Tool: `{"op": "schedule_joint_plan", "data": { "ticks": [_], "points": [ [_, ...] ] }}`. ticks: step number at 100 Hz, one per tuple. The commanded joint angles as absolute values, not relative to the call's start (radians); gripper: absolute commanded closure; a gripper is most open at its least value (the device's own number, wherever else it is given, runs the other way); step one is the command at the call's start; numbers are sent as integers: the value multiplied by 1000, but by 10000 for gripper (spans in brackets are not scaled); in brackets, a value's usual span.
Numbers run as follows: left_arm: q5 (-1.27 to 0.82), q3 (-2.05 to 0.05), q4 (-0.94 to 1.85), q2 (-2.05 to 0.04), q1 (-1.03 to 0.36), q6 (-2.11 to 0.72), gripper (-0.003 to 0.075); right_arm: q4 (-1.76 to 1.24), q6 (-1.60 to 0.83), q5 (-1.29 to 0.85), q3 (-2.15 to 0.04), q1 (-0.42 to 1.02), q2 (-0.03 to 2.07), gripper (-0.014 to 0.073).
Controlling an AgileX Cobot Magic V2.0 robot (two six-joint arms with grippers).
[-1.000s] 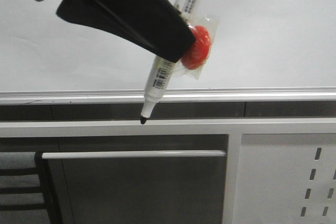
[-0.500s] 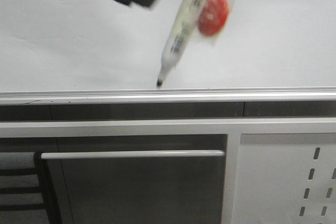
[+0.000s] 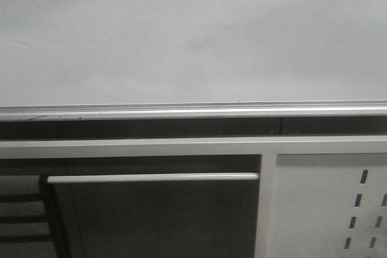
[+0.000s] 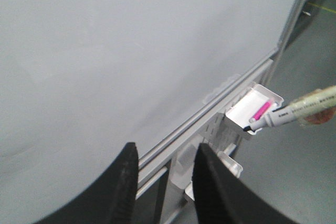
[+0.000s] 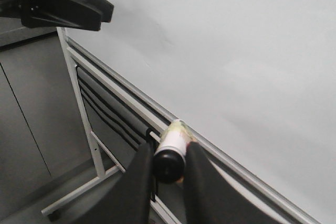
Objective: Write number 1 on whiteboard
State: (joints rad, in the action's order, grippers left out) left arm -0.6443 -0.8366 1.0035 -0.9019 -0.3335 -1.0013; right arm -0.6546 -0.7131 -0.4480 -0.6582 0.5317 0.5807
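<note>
Blank whiteboard (image 3: 181,34) fills the room; right hand (image 5: 167,174) grips marker (image 5: 170,153), left hand (image 4: 164,171) parted, empty.

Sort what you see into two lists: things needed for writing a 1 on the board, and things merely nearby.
Needed: whiteboard, still blank; marker, held in the right gripper.
Merely nearby: tray with a pink pen; perforated panel; empty left gripper.

No readable text, label or number shows anywhere.
</note>
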Motion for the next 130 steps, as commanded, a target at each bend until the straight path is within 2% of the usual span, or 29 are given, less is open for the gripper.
{"op": "schedule_joint_plan", "data": {
  "ticks": [1, 21, 37, 49, 62, 91, 130],
  "points": [
    [-535, -810, 1068, -838, -329, -984, 624, -681, -727, -356, -643, 536, 558, 645],
    [-533, -786, 1061, -770, -329, -984, 741, -706, -727, -394, -637, 536, 558, 645],
    [-552, -781, 1061, -756, -329, -984, 741, -727, -727, -333, -631, 536, 558, 643],
    [-459, -744, 1091, -710, -329, -984, 741, -727, -731, -227, -622, 536, 558, 636],
    [-329, -671, 1135, -624, -329, -984, 741, -727, -770, -212, -612, 538, 558, 636],
    [-291, -618, 1135, -586, -329, -984, 741, -727, -846, -139, -625, 540, 632, 636],
    [-264, -618, 1135, -586, -329, -984, 741, -684, -895, 28, -676, 675, 800, 636]
  ]
}}
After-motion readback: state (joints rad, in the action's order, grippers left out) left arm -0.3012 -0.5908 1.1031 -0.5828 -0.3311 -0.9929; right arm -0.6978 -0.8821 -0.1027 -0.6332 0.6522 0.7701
